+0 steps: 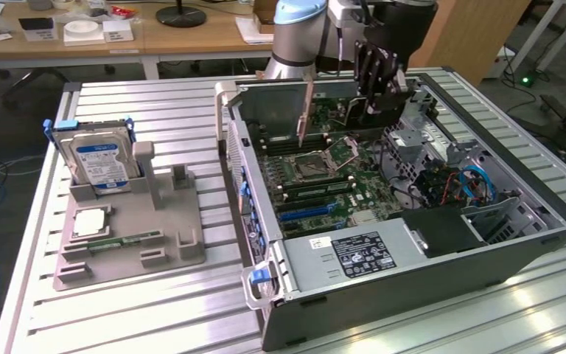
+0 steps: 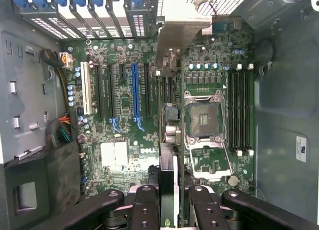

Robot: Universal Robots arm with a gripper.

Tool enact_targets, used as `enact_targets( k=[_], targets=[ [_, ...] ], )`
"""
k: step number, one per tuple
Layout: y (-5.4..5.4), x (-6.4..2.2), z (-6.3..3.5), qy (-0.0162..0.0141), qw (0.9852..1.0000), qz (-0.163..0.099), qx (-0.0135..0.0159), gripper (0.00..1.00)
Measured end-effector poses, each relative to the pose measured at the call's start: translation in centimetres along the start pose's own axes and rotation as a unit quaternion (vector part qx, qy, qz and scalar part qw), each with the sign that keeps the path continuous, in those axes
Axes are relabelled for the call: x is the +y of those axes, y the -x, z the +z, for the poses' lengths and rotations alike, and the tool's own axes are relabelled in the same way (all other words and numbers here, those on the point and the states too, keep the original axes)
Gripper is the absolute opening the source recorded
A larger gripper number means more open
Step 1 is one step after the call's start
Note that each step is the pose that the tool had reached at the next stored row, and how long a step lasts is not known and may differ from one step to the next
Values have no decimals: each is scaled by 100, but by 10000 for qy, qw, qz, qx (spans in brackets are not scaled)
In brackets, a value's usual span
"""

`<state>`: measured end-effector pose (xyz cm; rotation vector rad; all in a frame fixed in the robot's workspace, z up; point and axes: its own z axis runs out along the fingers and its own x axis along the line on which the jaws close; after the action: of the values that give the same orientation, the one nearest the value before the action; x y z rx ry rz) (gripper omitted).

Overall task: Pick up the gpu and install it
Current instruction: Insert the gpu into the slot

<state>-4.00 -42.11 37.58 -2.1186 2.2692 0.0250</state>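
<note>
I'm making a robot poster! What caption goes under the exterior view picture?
Robot gripper holds the gpu upright over the motherboard of an open computer case.

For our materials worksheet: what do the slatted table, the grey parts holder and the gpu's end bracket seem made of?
Table: likely aluminium, pale ribbed slats with sheen. Parts holder: probably plastic, uniform matte grey. Gpu's end bracket: seemingly sheet metal, pale, silvery.

Silver-grey arm [image 1: 291, 53] with a pale-blue joint cap [image 1: 301, 10]; black linkage pincer [image 2: 172, 191] dotted with screws.
</note>
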Motion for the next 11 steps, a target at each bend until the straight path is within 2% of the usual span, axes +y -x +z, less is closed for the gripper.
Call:
enact_targets(
  k=[11],
  targets=[
    [-2,1,60,2,10000,1,0,27]
  ],
)
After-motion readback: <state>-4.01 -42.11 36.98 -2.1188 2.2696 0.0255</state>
